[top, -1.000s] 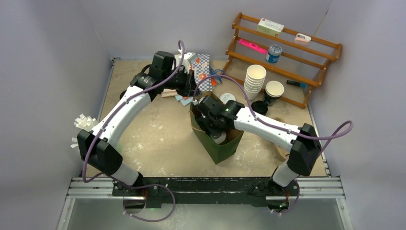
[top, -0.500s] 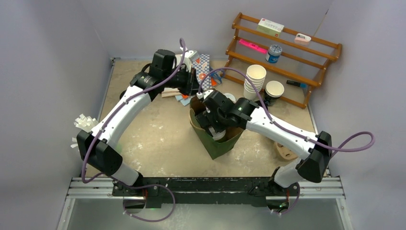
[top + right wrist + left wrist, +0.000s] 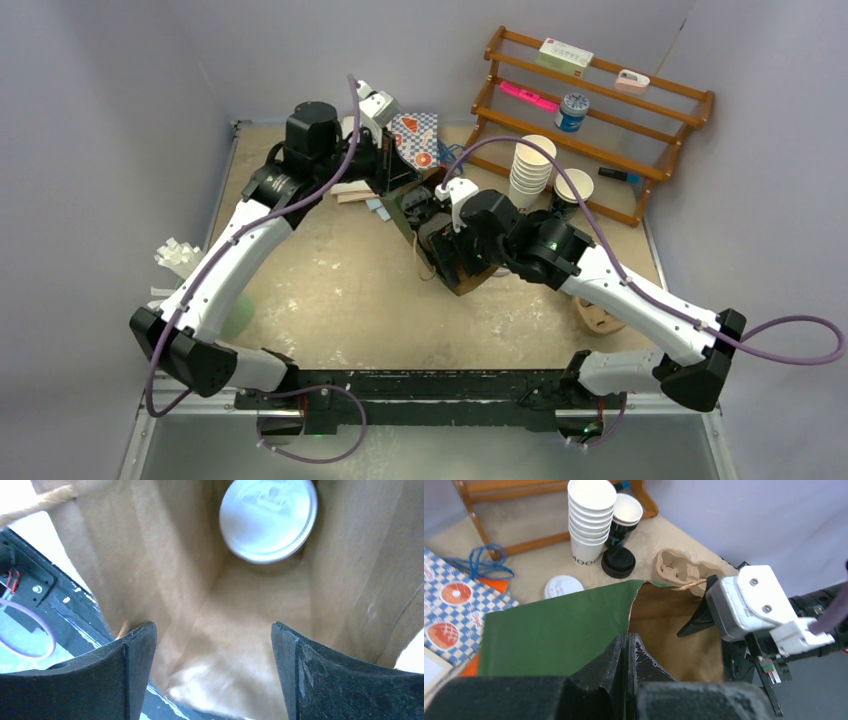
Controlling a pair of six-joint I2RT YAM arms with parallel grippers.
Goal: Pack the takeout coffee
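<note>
The takeout coffee shows only as its round white lid (image 3: pixel 268 517), deep inside the paper bag (image 3: pixel 215 595); its body is hidden. The bag is green outside (image 3: pixel 554 625) and brown inside, and it leans toward the back of the table (image 3: pixel 468 278). My left gripper (image 3: pixel 631 642) is shut on the bag's rim (image 3: pixel 395 190). My right gripper (image 3: pixel 212 626) is open and empty in the bag's mouth, well apart from the lid. It shows from above (image 3: pixel 450 243) and in the left wrist view (image 3: pixel 749 605).
A stack of white cups (image 3: pixel 530 165) and a single cup (image 3: pixel 573 187) stand by the wooden rack (image 3: pixel 600 110). A loose white lid (image 3: pixel 564 586), a black lid (image 3: pixel 618 561), a cardboard cup carrier (image 3: pixel 597 318) and chequered paper (image 3: pixel 415 140) lie around the bag.
My right gripper has let go of the coffee and drawn back to the bag's mouth. The left gripper has pulled the bag's rim up and back, so the bag has tilted and shifted backward.
</note>
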